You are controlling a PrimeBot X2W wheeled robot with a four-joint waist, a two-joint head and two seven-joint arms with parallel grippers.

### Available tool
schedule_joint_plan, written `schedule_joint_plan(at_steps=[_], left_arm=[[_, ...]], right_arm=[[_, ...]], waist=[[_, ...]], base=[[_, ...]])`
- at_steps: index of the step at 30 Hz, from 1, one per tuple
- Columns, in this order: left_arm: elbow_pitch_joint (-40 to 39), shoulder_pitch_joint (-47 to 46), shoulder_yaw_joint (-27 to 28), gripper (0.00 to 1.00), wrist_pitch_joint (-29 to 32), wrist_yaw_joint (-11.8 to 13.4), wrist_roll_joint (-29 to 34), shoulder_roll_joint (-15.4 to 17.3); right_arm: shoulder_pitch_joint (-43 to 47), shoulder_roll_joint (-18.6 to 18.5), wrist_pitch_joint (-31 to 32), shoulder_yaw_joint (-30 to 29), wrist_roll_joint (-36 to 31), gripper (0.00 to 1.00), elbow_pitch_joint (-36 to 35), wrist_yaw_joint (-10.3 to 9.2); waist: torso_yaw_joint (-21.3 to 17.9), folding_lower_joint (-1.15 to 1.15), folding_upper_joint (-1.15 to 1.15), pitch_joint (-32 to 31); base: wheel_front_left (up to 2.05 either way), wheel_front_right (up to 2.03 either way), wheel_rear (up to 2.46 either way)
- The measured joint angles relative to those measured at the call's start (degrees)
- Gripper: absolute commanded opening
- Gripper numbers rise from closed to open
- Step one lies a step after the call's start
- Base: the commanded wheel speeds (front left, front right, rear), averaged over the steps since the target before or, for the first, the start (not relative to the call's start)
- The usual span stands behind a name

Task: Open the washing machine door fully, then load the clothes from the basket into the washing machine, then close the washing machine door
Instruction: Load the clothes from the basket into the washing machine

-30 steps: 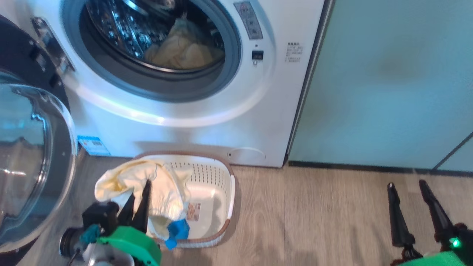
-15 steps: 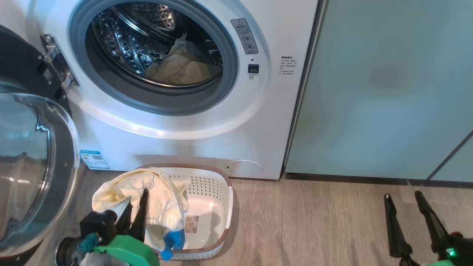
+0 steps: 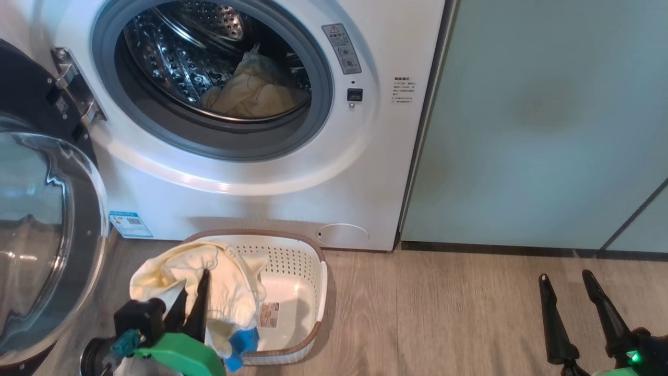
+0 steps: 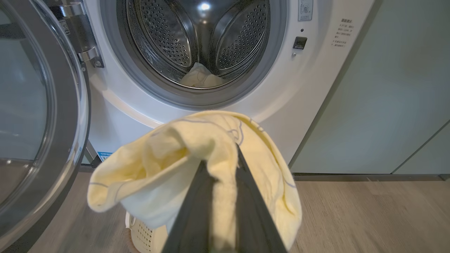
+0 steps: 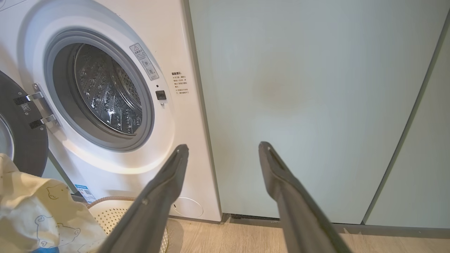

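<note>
The washing machine [image 3: 250, 172] stands with its drum mouth open, and its door [image 3: 47, 235] is swung wide to the left. One pale yellow garment [image 3: 250, 94] lies inside the drum. The basket [image 3: 292, 256] sits on the floor in front of the machine. My left gripper [image 3: 194, 282] is shut on another piece of the clothes [image 3: 229, 282], which has a blue patch and hangs over the basket's left side. In the left wrist view that garment [image 4: 175, 158] drapes over the left gripper [image 4: 220, 156], facing the drum. My right gripper [image 3: 565, 275] is open and empty at the lower right.
Pale green cabinet panels [image 3: 548, 130] adjoin the machine on the right. Wooden floor [image 3: 443, 313] stretches between the basket and my right gripper. A blue sticker [image 3: 130, 224] and a small round flap [image 3: 342, 235] sit low on the machine's front.
The whole head picture has shifted, so the camera moved. My left gripper keeps its hold on the yellow garment over the basket, and the right gripper stays open.
</note>
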Motion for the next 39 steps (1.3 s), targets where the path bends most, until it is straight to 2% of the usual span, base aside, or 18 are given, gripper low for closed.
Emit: schedule_joint_plan(at_steps=[9,22,34,39], left_arm=[[3.2,-4.6,-0.6,0.00,-0.2,-0.1,-1.5,-0.1],[11.6,-21.3,1.7,0.00,1.2,-2.1,-3.9,1.9],[19.8,-38.9,4.8,0.00,5.7,-5.1,-7.1,8.0],[21.4,-46.0,6.5,0.00,10.9,-6.1,-8.2,12.7]], right_arm=[[-0.2,0.0,-0.1,0.9,0.5,1.00,-0.1,0.00],[-6.0,0.0,-0.6,1.6,0.9,1.00,-1.6,0.00],[-11.5,0.0,-0.8,2.2,4.7,1.00,-2.9,0.00],[-13.9,0.0,-0.8,2.7,6.7,1.00,-3.4,0.00]], waist=[[-0.9,0.00,0.00,2.5],[-4.4,0.01,0.00,11.9],[-7.7,0.02,0.00,21.8],[-9.5,0.02,0.00,26.0]], base=[[0.00,0.00,0.00],[0.00,0.00,0.00],[0.00,0.00,0.00],[0.00,0.00,0.00]])
